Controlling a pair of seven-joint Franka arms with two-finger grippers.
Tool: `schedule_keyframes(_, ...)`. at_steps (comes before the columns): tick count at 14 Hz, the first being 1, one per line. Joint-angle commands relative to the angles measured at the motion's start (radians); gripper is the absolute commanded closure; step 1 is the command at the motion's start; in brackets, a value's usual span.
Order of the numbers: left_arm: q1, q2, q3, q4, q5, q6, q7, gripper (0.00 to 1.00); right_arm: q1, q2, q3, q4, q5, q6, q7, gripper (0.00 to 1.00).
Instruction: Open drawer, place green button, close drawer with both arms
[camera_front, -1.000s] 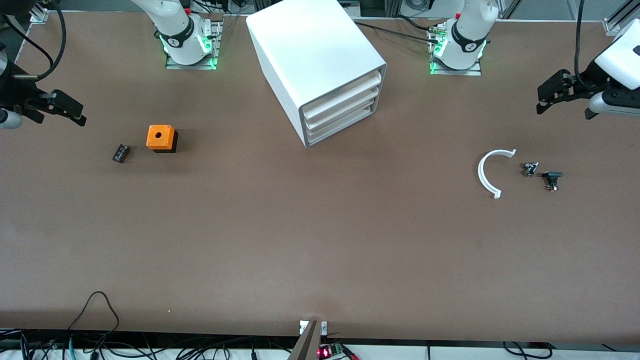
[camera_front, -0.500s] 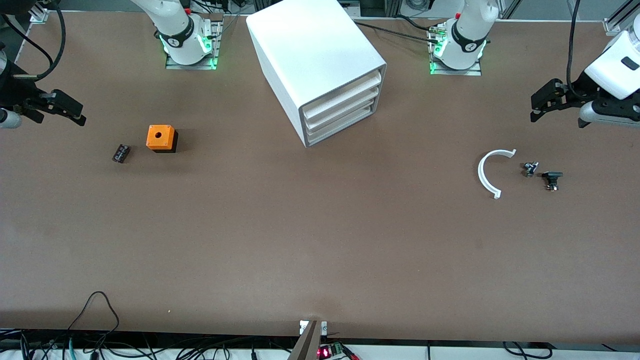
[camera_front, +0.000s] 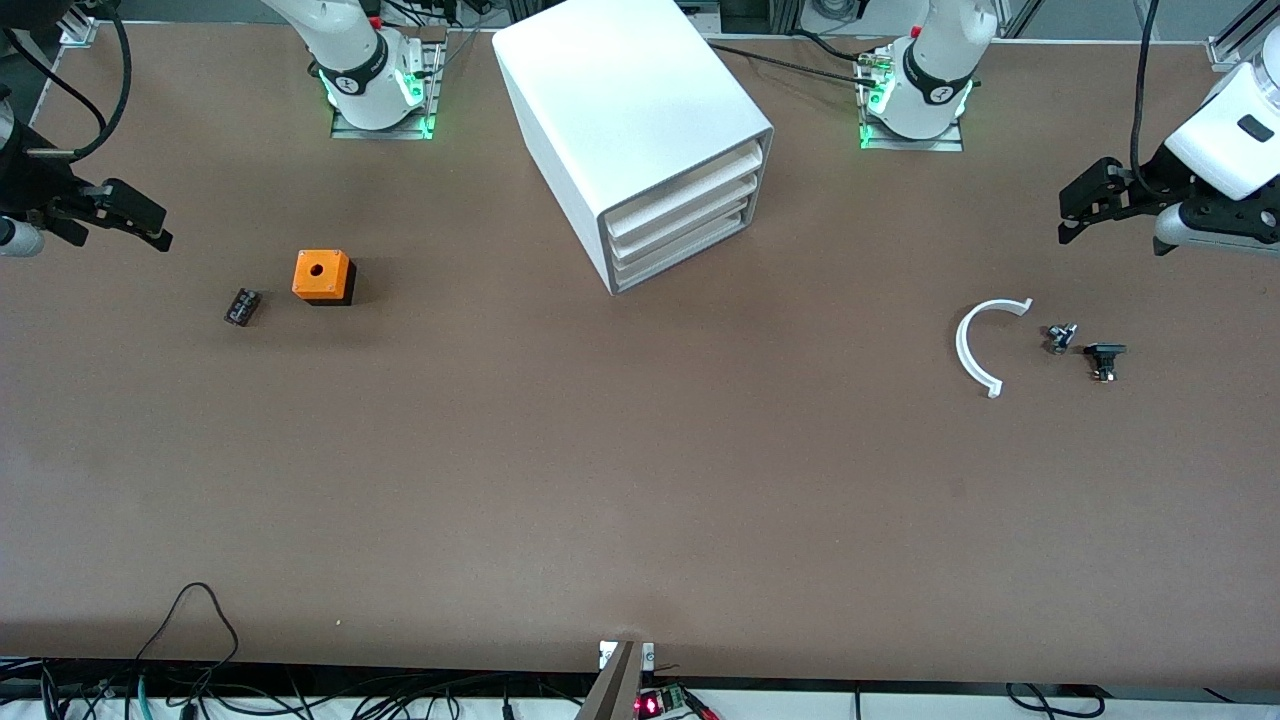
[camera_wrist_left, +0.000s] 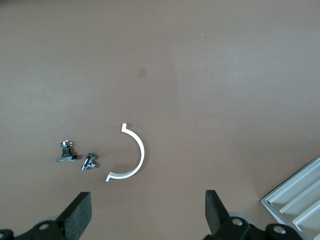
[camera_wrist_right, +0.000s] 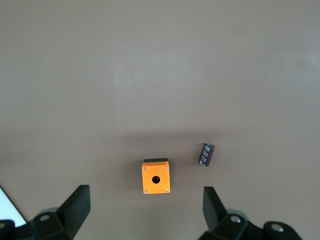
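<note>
The white cabinet (camera_front: 620, 100) stands mid-table between the two arm bases, and its corner also shows in the left wrist view (camera_wrist_left: 300, 202). The drawer (camera_front: 690, 246), the lowest of three, is shut like the two above it. Two tiny dark parts (camera_front: 1060, 337) (camera_front: 1104, 358) lie toward the left arm's end; no green cap shows, so I cannot tell which is the button. My left gripper (camera_front: 1075, 212) (camera_wrist_left: 147, 200) hangs open and empty above the table close to them. At the right arm's end, my right gripper (camera_front: 155, 225) (camera_wrist_right: 146, 200) hangs open and empty.
A white half-ring (camera_front: 978, 345) (camera_wrist_left: 131, 155) lies beside the two tiny parts. An orange cube with a hole (camera_front: 322, 276) (camera_wrist_right: 155, 176) and a small black part (camera_front: 242, 306) (camera_wrist_right: 206, 154) sit toward the right arm's end. Cables run along the table edge nearest the front camera.
My left gripper has shifted a little toward the middle of the table, still open. The right arm and everything on the table stay as they were.
</note>
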Motion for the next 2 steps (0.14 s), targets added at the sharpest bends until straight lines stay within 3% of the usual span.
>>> schedule_keyframes(1, 0.002, 0.002, -0.002, 0.006, 0.020, -0.025, 0.003, 0.00, -0.001, 0.011, -0.002, 0.025, 0.004, -0.020, -0.011, 0.00)
schedule_keyframes(2, 0.003, 0.004, -0.002, 0.006, 0.020, -0.025, 0.003, 0.00, -0.001, 0.009, -0.002, 0.025, 0.004, -0.020, -0.013, 0.00)
